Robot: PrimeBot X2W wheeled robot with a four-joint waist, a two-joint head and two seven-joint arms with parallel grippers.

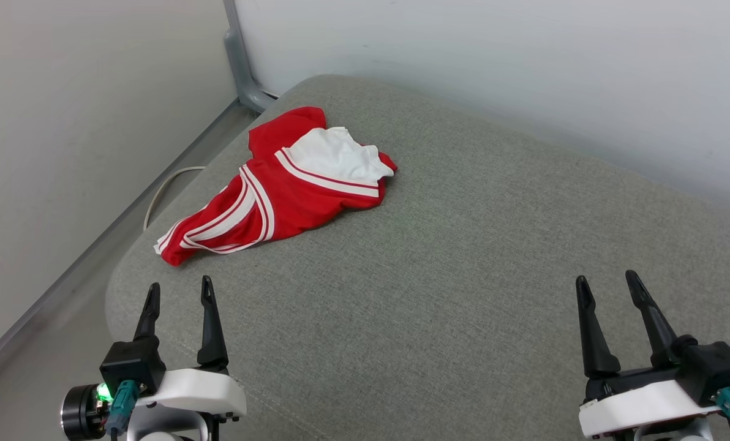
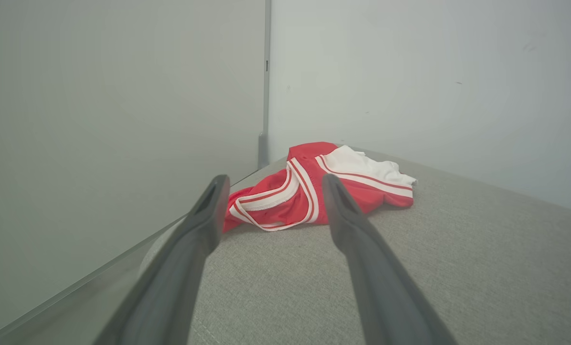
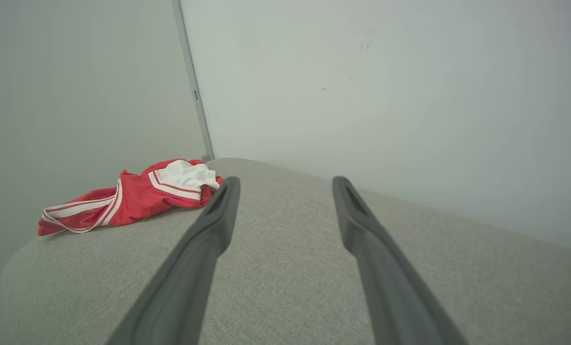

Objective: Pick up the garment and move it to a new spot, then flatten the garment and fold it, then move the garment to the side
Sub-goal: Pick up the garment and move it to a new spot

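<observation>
The garment [image 1: 291, 190] lay crumpled in the upper left of the head view (red, with a white sleeve and striped trim uppermost), on the grey cushion [image 1: 463, 275] near its left edge. The left gripper [image 1: 179, 291] sat at lower left, near it, fingers apart and empty. The right gripper [image 1: 607, 282], at lower right and well apart, was likewise spread and empty.

Garment [image 1: 291, 196]: thin jersey cloth, faint sheen, crumpled. Cushion [image 1: 463, 275]: coarse grey woven fabric, matt. Left gripper [image 1: 179, 293], right gripper [image 1: 607, 282]: dark matt fingers, probably plastic. Walls [image 1: 493, 55]: smooth, matt. Corner post [image 1: 236, 58]: grey, metal-looking.
</observation>
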